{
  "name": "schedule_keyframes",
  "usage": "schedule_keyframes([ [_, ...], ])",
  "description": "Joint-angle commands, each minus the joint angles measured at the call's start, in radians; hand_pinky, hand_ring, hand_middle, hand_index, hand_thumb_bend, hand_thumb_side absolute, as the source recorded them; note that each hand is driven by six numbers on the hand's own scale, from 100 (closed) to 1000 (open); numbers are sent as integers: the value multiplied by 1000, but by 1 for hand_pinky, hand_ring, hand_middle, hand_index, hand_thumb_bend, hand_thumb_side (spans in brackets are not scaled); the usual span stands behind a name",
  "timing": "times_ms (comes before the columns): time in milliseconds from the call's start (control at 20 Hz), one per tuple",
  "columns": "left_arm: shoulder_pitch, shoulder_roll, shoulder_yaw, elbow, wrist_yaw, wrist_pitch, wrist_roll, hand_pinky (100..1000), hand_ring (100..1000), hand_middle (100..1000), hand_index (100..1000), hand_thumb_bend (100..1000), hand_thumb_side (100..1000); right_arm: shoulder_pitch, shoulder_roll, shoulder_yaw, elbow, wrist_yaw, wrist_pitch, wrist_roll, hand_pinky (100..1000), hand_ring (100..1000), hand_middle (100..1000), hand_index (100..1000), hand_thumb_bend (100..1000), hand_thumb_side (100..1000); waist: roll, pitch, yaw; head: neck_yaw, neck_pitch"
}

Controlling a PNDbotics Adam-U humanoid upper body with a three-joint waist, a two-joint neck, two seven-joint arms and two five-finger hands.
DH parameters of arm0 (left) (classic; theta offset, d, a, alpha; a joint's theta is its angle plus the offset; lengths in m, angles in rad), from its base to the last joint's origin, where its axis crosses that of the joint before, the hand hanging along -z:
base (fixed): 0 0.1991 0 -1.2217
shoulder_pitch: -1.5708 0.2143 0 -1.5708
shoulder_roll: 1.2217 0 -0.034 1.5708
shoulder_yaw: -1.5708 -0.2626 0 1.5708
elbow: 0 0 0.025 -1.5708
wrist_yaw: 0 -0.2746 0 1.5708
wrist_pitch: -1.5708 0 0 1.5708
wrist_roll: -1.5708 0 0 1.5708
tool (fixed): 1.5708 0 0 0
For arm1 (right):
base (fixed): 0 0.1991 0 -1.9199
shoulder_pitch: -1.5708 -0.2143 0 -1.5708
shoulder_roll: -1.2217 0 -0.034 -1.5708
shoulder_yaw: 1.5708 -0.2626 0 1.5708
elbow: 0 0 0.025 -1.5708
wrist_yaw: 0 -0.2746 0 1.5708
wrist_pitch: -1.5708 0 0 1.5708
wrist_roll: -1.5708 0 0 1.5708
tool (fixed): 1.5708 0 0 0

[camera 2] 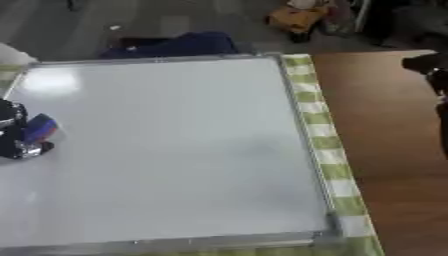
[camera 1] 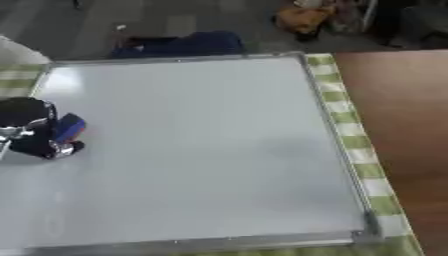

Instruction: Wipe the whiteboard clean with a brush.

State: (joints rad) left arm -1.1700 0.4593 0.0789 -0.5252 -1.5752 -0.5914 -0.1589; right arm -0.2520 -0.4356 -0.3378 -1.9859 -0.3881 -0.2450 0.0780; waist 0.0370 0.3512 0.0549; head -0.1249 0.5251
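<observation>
A large whiteboard (camera 1: 201, 150) with a metal frame lies flat and fills most of the view; its surface looks blank. At its left edge my left hand (camera 1: 26, 130) is curled round a blue brush (camera 1: 68, 127) that rests on the board. My right hand (camera 2: 429, 67) shows only as a dark shape at the right edge of the right eye view, over the brown table; its fingers cannot be made out.
A green and white striped cloth (camera 1: 350, 130) lies under the board and shows along its right side. Brown tabletop (camera 1: 407, 125) lies to the right. Beyond the far edge are a dark blue bundle (camera 1: 179, 45) and an orange object (camera 1: 302, 20) on the floor.
</observation>
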Motion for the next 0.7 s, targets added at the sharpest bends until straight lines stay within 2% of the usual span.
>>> schedule_keyframes([
  [50, 5, 7, -7, 10, 7, -4, -16, 683, 497, 363, 332, 434, 972, -6, -18, -8, -14, 6, 1, -7, 770, 639, 491, 577, 240, 1000, -6, -16, -2, 0, -10],
  [200, 6, 7, -7, 10, 13, -5, -20, 680, 494, 356, 326, 385, 967, -6, -19, -8, -14, 6, 3, -11, 770, 639, 490, 576, 240, 1000, -5, -16, -2, 1, -10],
  [500, 8, 5, -8, 12, 21, -4, -20, 670, 479, 331, 300, 218, 897, -7, -19, -9, -14, 7, 3, -17, 771, 640, 489, 574, 241, 1000, -5, -14, -3, 0, -11],
  [550, 8, 5, -8, 12, 23, -4, -19, 670, 479, 331, 300, 218, 897, -7, -19, -9, -14, 7, 3, -18, 771, 640, 489, 574, 241, 1000, -5, -14, -3, 0, -11],
  [700, 8, 5, -9, 13, 29, -6, -18, 663, 470, 315, 263, 143, 870, -7, -20, -9, -14, 7, 3, -20, 771, 639, 489, 574, 237, 1000, -5, -13, -3, 0, -12],
])
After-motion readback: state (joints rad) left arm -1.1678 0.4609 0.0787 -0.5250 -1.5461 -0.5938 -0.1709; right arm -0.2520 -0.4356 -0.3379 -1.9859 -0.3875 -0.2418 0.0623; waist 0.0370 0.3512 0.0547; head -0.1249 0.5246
